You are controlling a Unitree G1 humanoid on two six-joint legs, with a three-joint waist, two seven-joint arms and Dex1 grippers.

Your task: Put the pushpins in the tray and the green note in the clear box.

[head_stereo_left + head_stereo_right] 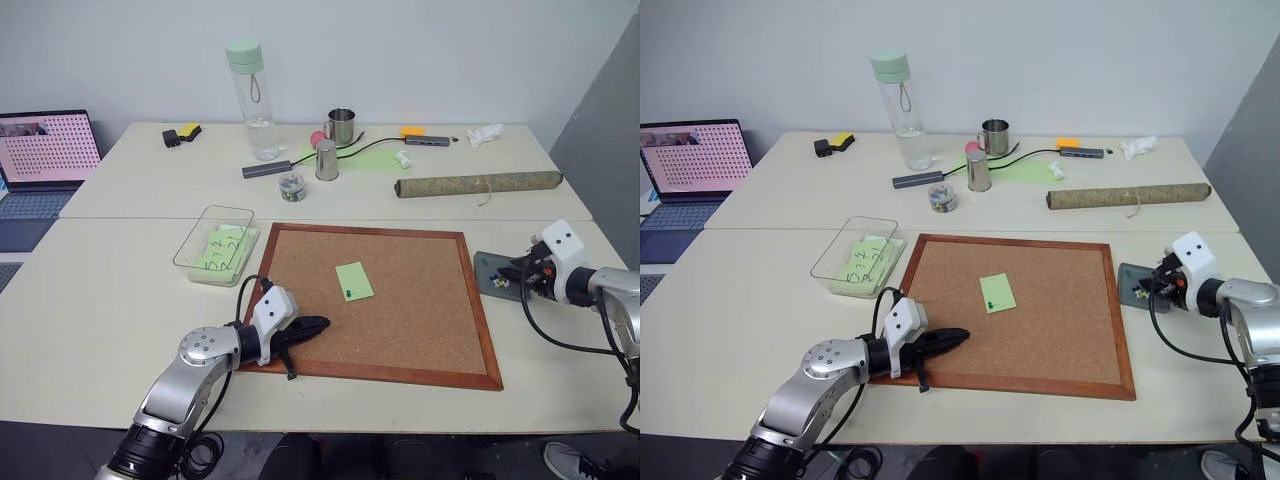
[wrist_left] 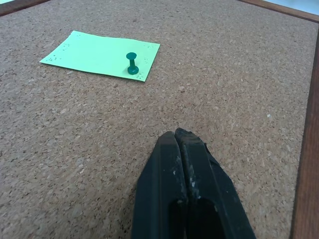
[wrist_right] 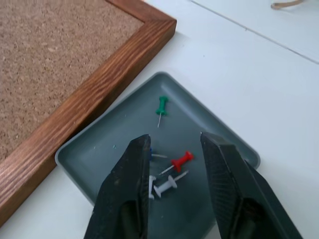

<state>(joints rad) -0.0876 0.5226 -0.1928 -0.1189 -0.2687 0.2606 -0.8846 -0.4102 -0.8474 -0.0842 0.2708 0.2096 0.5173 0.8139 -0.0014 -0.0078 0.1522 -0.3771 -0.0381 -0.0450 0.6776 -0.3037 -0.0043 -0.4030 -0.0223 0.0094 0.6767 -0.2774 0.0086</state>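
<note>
Corkboard: wood-framed square cork pinboard (image 1: 400,300) lying flat on the near half of the pale desk (image 1: 100,300).
Green note: small blank light green paper sticky note (image 1: 354,281) near the middle of the cork, held by a dark green pushpin (image 2: 132,63) standing upright through its near edge.
Tray: small flat dark grey square tray (image 3: 124,139) with a low rim and rounded corners, on the desk just beside the right edge of the corkboard frame.
Tray contents: red pushpin (image 3: 181,161), green pushpin (image 3: 161,106) and white pushpin (image 3: 166,186) lying loose on their sides; a blue pin partly hidden behind one finger.
Clear box: shallow transparent rectangular plastic box (image 1: 213,243) left of the corkboard's far corner, with green notes bearing dark handwriting inside.
Left gripper: black two-fingered gripper (image 1: 312,327) low over the near left part of the cork, pointing right toward the note and well apart from it; jaws pressed together, holding nothing.
Right gripper: black two-fingered gripper (image 3: 174,149) above the tray; jaws parted with a clear gap, nothing between them, the red pin lying in the tray below the gap.
Far desk items: tall clear bottle with pale green lid (image 1: 252,98), two metal cups (image 1: 334,140), small round glass jar (image 1: 292,186), rolled brown mat (image 1: 478,184), cables and adapters.
Laptop: open laptop (image 1: 42,160) at the far left, with a pink patterned screen.
</note>
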